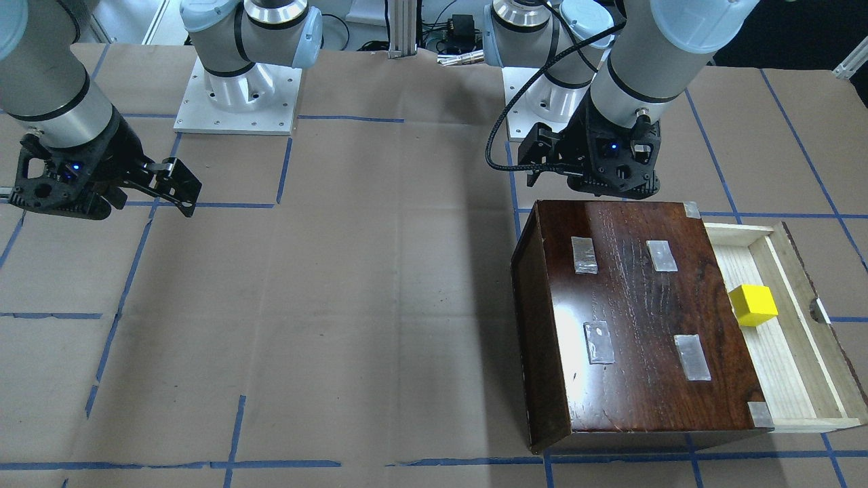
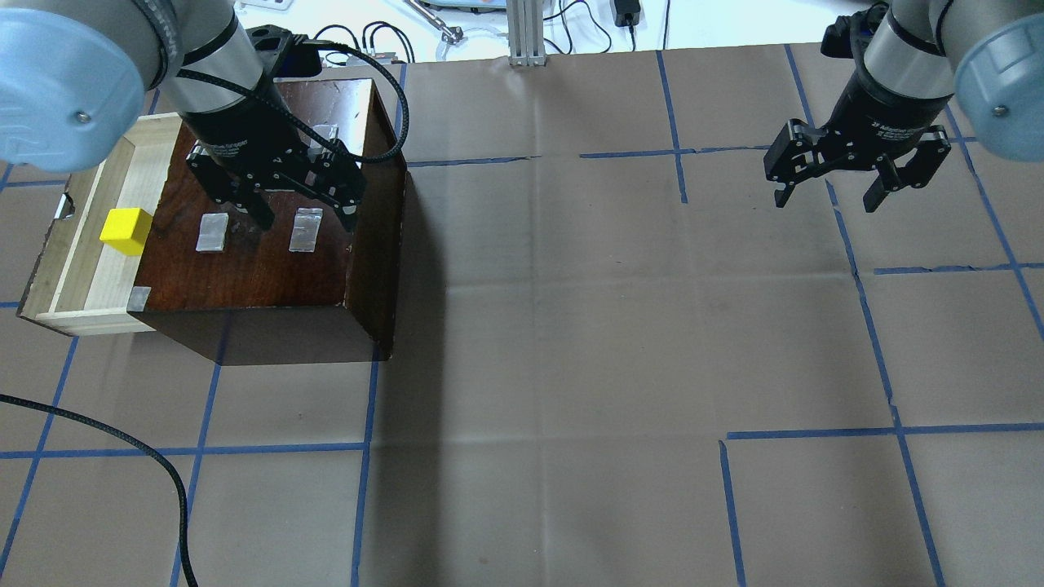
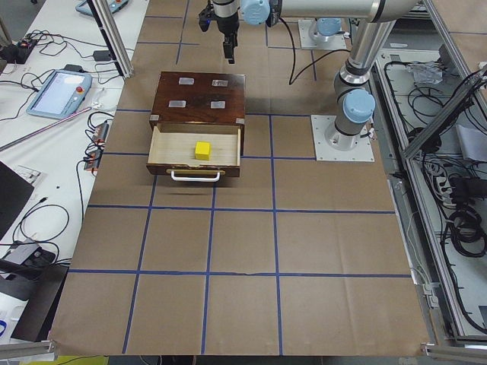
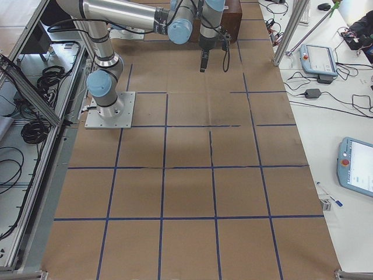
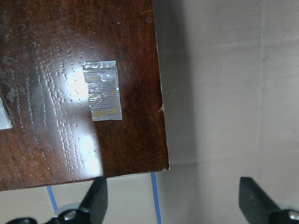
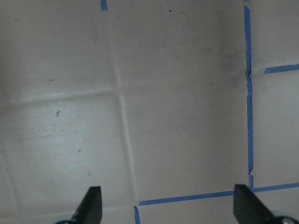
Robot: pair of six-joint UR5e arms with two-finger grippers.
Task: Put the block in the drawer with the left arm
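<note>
The yellow block (image 1: pixel 753 305) lies inside the open pale-wood drawer (image 1: pixel 793 379), pulled out of the dark-brown box (image 1: pixel 630 318). It also shows in the overhead view (image 2: pixel 126 231) and the exterior left view (image 3: pixel 202 150). My left gripper (image 2: pixel 302 208) is open and empty, hovering above the box's taped top near its corner, away from the block. In the left wrist view its fingertips (image 5: pixel 99 198) frame the box corner. My right gripper (image 2: pixel 828 189) is open and empty above bare table paper far across the table.
Several tape patches (image 2: pixel 214 231) sit on the box top. The drawer has a white handle (image 3: pixel 195 177). A loose black cable (image 2: pixel 155 461) trails over the near left of the table. Blue tape lines (image 2: pixel 873 342) grid the brown paper.
</note>
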